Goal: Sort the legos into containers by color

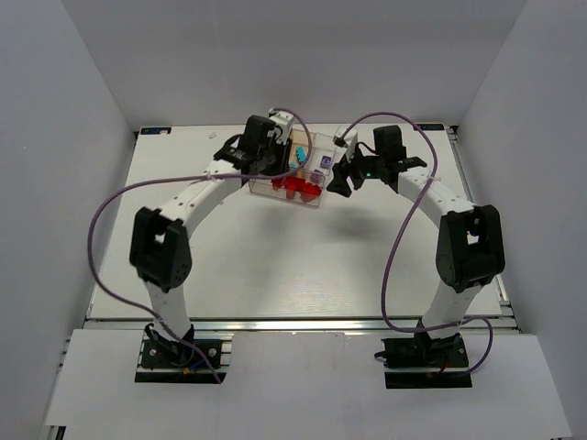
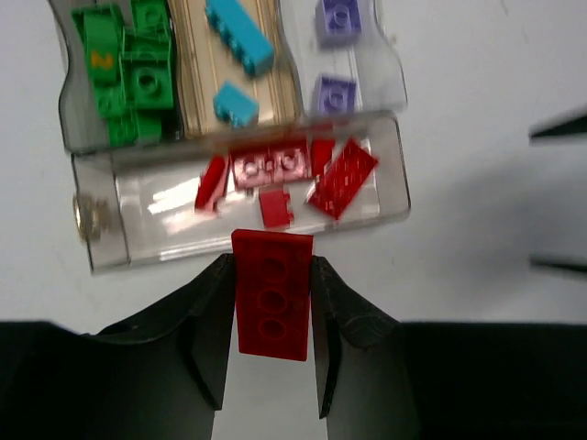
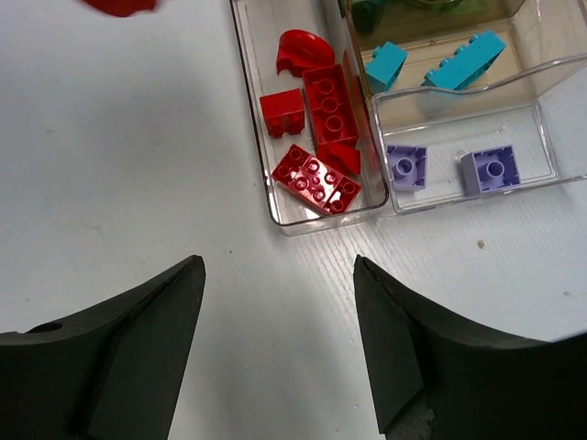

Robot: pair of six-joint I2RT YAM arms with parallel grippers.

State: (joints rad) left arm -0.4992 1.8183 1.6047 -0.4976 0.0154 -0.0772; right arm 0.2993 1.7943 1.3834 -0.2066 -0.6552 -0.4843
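Both arm bases [image 1: 179, 353] sit at the bottom of the overhead view. Near upper centre, the left gripper [image 1: 266, 151] hangs over the left part of the tray [image 1: 261, 186], and the right gripper [image 1: 337, 179] is just right of it.

From the left wrist, the fingers are pinched on a flat red brick [image 2: 271, 307] at lower centre, just below the tray's long compartment of red bricks [image 2: 275, 170]. Green bricks [image 2: 128, 73], cyan bricks [image 2: 238, 37] and purple bricks [image 2: 337, 92] lie in the sections above.

From the right wrist, the fingers are spread wide and hold nothing. They are over the table [image 3: 110, 137], below the tray at upper right.
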